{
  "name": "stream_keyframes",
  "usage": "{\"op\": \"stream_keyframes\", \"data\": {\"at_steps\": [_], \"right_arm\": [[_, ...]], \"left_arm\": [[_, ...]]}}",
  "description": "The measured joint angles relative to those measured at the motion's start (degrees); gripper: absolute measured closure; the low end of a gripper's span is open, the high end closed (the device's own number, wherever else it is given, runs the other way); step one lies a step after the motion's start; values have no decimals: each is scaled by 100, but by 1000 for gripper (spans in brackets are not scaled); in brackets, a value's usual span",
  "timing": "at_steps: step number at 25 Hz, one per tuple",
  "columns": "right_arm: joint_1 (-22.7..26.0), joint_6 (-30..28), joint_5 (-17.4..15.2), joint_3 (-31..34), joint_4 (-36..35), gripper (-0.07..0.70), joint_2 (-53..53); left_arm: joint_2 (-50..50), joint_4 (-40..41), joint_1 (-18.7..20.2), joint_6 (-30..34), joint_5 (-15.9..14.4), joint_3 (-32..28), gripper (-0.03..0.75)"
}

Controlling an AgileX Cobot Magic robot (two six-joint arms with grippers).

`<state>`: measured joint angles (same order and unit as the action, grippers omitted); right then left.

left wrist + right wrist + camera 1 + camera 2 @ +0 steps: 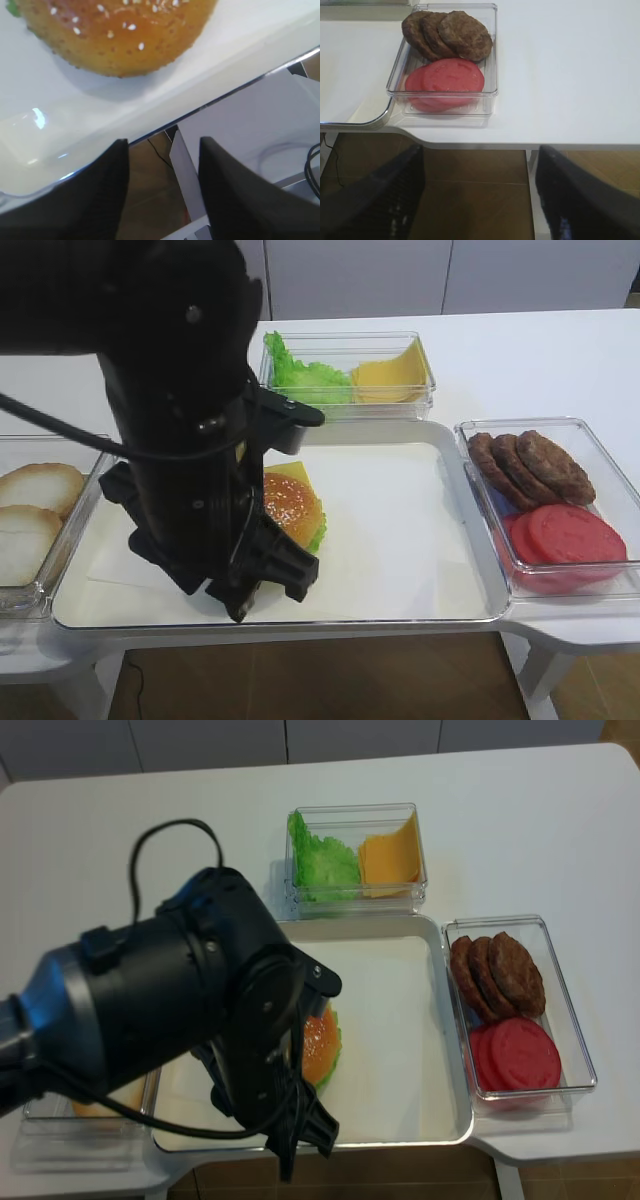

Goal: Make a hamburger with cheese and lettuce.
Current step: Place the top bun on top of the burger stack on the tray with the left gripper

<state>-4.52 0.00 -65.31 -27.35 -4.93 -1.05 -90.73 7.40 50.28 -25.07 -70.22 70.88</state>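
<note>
The white tray (420, 540) carries the assembled hamburger (292, 512) at its left-centre, sesame bun on top with the cheese (288, 472) corner and lettuce (318, 532) frill showing beneath. The left gripper (162, 192) hangs over the tray's near edge beside the burger, jaws apart and empty. The right gripper (480, 192) hangs off the table's near edge, jaws wide and empty.

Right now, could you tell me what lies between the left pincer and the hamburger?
Only bare white tray. In the left wrist view, the open left pincer hangs past the tray's near rim, apart from the hamburger, nothing between them.
</note>
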Motion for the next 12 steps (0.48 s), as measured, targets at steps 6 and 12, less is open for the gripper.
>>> {"op": "stream_keyframes", "data": {"at_steps": [6,12], "right_arm": [[0,39,0,0,0,92,0],[0,39,0,0,0,92,0]], "left_arm": [[-226,9,0,-255,141,0,377],[-226,258,0,-457,252,0,377]]}}
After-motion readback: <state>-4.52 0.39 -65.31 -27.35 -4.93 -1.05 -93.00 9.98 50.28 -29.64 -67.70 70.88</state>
